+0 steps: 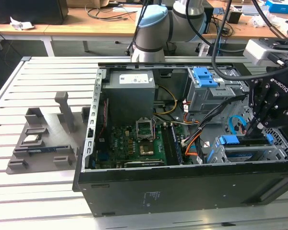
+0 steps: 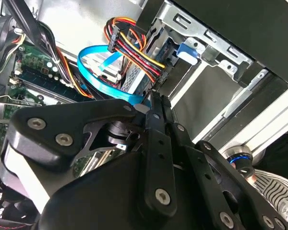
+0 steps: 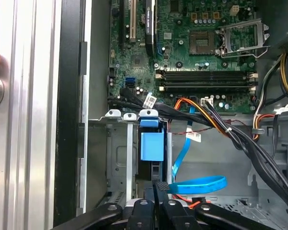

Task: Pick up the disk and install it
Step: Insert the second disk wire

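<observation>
I've got the gripper (image 1: 256,125) down in the case (image 1: 134,191) over the drive cage (image 1: 273,152), jaws pressed together on the disk (image 3: 151,146) already slotted in there, so I reckon we're at install, needing a straight push home.

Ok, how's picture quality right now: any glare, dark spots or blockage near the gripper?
Exterior view: evenly lit, the gripper dark against the drive cage. Second wrist view: gripper linkage blocks the lower half, black but with bolts and edges clear; cables above are sharp. First wrist view: bright and crisp on the motherboard, no glare.
</observation>
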Robot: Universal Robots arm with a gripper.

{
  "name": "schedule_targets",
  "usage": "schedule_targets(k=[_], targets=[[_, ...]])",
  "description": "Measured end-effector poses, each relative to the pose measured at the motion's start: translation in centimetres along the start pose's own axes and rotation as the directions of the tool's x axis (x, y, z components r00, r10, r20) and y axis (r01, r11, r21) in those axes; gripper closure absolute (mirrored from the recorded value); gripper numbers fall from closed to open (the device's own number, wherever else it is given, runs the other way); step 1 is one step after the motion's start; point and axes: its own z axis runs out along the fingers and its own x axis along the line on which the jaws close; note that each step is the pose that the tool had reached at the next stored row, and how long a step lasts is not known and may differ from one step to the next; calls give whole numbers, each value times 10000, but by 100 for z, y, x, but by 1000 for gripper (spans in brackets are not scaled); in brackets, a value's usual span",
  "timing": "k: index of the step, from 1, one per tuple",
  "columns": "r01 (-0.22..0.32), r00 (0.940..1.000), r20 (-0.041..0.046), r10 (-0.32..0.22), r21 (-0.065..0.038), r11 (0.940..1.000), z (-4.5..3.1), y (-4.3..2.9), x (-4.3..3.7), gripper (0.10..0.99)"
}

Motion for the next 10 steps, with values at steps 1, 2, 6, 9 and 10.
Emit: schedule_targets(k=[1,2,6,9,10], targets=[[-10,10000,-3,10,-4,10000,1,-5,4,925],[-46,10000,-6,46,-9,10000,5,-9,7,925],[-197,9998,-101,197,-23,9998,6,-19,10,925],[-281,9995,-169,280,-30,9996,11,-28,10,925],[-304,9994,-174,304,-32,9995,15,-29,10,925]])
